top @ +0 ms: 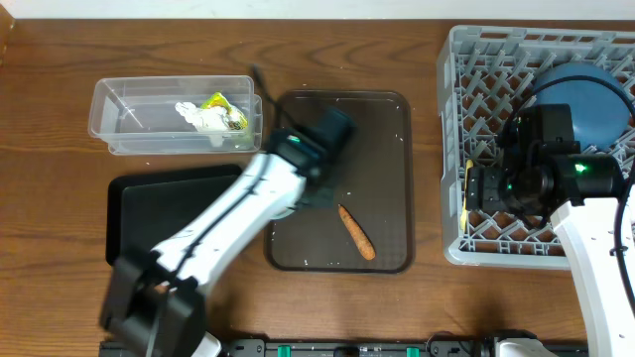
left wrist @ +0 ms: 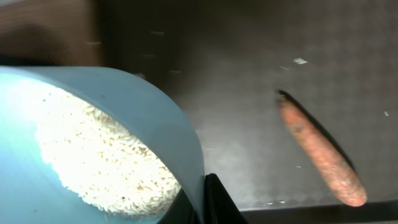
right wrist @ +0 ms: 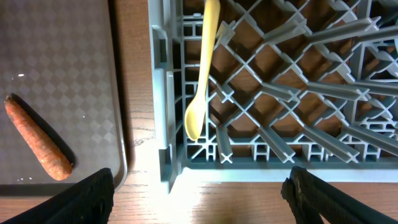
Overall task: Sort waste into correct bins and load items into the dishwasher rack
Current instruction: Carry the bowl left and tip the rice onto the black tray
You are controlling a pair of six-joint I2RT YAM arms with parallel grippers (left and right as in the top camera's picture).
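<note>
My left gripper (left wrist: 200, 198) is clenched tight on the rim of the light blue cup (left wrist: 124, 106), the wall pinched between my fingers (left wrist: 214, 202); the cup tilts over the brown serving tray (left wrist: 236, 74) with white rice (left wrist: 99, 155) heaped inside. The carrot stick (left wrist: 320, 158) lies on that tray, apart from the cup. My right gripper (right wrist: 202, 193) hangs spread wide and grasps nothing, above the near left edge of the dishwasher rack (right wrist: 280, 93), where the yellow spoon (right wrist: 202, 68) rests among the pegs. The blue plate (top: 580, 99) stands in the rack. The wrapper (top: 220, 104) and tissue (top: 198, 117) sit in the clear tub (top: 129, 119), behind the black tray (top: 159, 208).
</note>
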